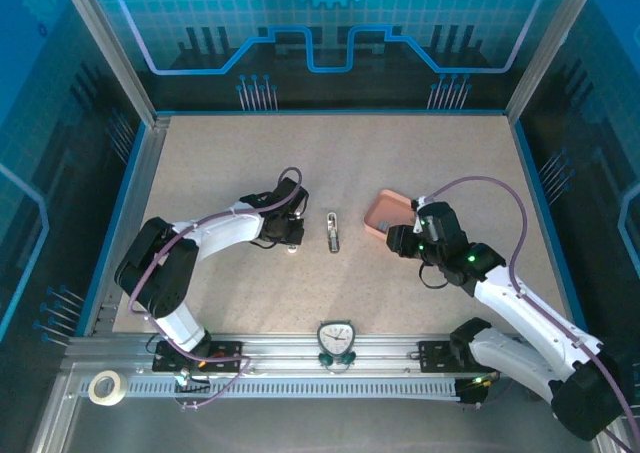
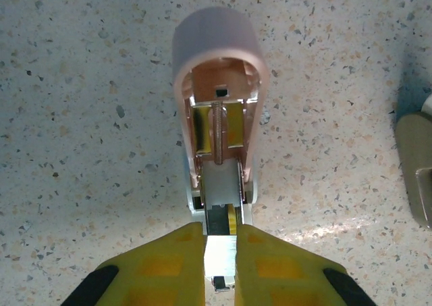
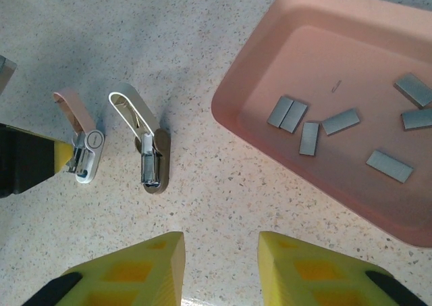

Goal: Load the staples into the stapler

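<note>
Speckled counter (image 3: 196, 42), blue enclosure behind. Left jaws clamped on the rear end of the stapler (image 2: 217, 69), its pink cover swung open. Right jaws apart, empty, over bare counter near the pink tray (image 3: 256, 56). Staples (image 3: 341, 121) lie loose in that tray. Second, beige stapler (image 3: 147, 144) lies just beside mine.

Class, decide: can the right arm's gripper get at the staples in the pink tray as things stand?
Probably yes: the right gripper is open and empty, and the staples lie loose in the uncovered tray, nothing between.
</note>
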